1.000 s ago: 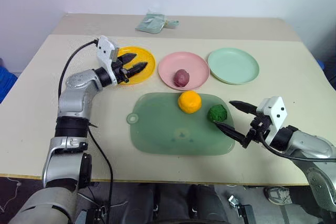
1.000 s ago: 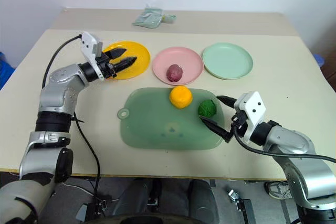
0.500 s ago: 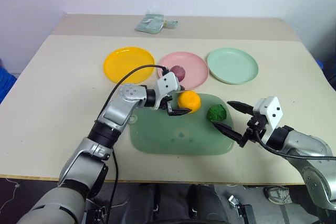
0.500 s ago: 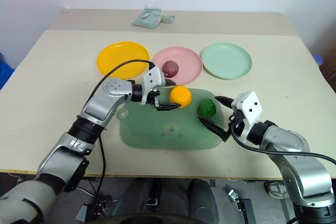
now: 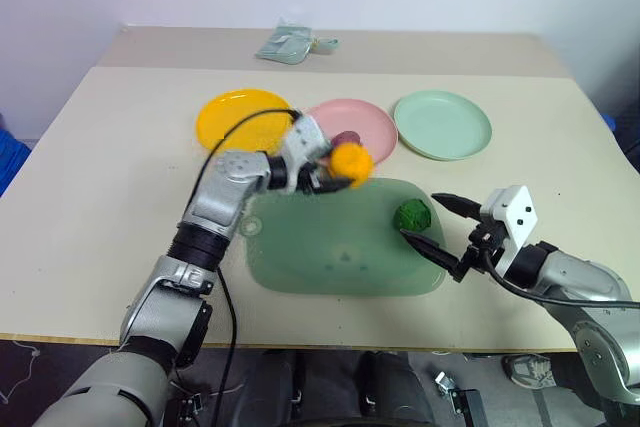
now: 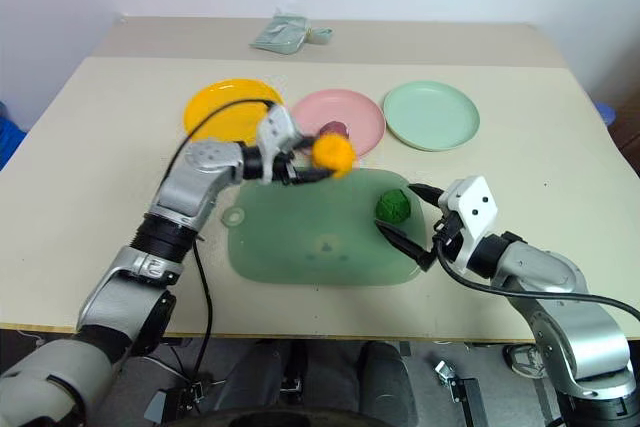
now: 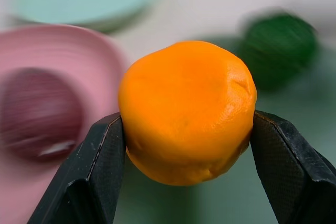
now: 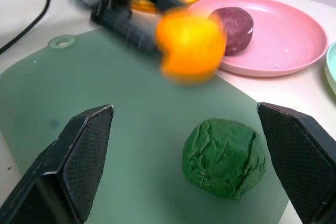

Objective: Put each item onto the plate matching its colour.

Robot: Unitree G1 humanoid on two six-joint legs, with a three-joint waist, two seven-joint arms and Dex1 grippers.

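Orange-yellow puck (image 7: 187,111) first: I see it clamped between the two black fingers of my left gripper (image 5: 338,169), raised above the far edge of the translucent green mat (image 5: 310,257), just in front of the pink plate (image 5: 368,128). Left of it on the beige table (image 5: 90,197) sits the yellow-orange plate (image 5: 240,115), with nothing on it. The pink plate carries the dark purple-red oval (image 8: 232,23), partly hidden behind the puck in my head view. Further right, the mint green plate (image 5: 444,124) lies bare, close beside the pink one. On the mat's right end rests the bumpy green ball (image 8: 224,158), near the corner. My right gripper (image 5: 436,223) hovers at that corner with its fingers spread wide, one on either side of the ball without touching it, holding nothing. At the back of the table lies a pale green packet (image 5: 290,44).
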